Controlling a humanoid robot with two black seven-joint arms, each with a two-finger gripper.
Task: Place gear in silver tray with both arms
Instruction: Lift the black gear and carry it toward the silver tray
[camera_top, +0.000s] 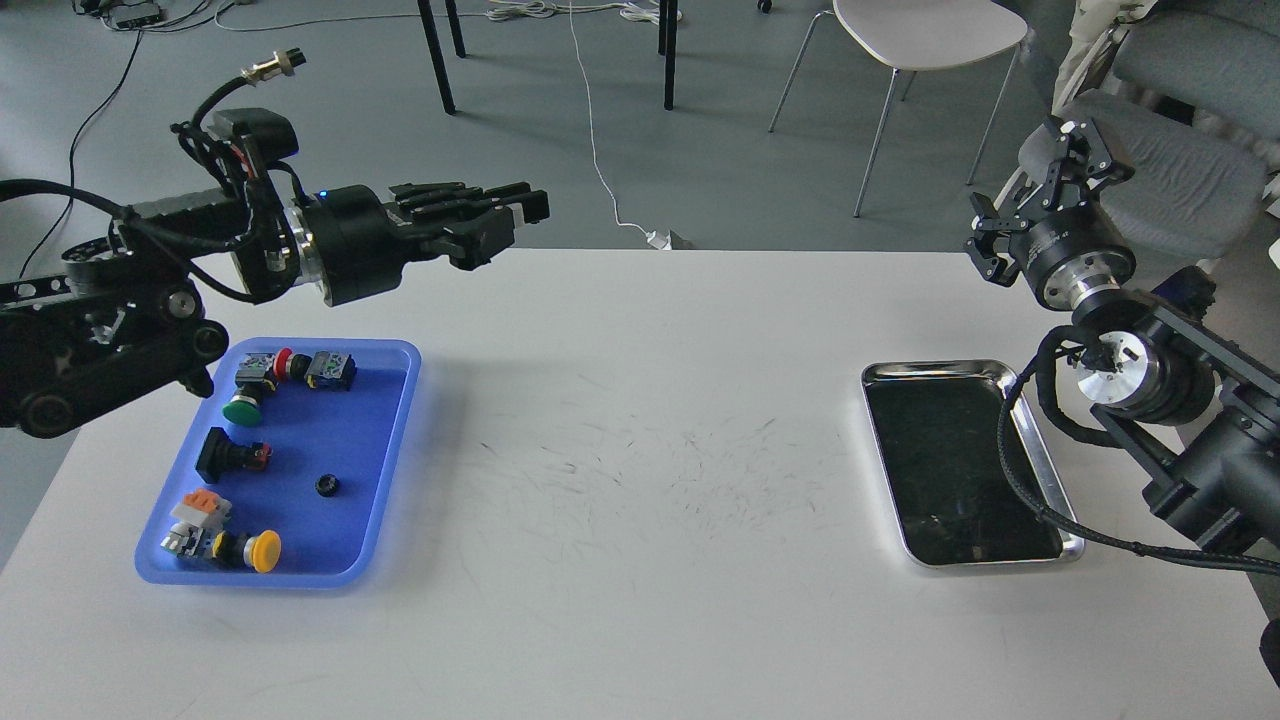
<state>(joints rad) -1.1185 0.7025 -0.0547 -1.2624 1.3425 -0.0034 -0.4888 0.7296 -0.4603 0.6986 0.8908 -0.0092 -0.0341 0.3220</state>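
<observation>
Left black claw hovers w/ fingers together, empty, above counter's far-left edge; right black claw raised at 3 o'clock, fingers apart, empty. Small black ring-shaped gear sits in blue plastic tray at 9 o'clock among pushbutton switches. Shiny rectangular silver tray at 3 o'clock holds nothing. Task prob. not begun: pick-up, handover, drop all left. No legible writing.

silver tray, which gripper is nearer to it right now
Right. The right gripper hangs just above and behind the silver tray's far right corner; the left gripper is across the table, above the blue tray.
</observation>
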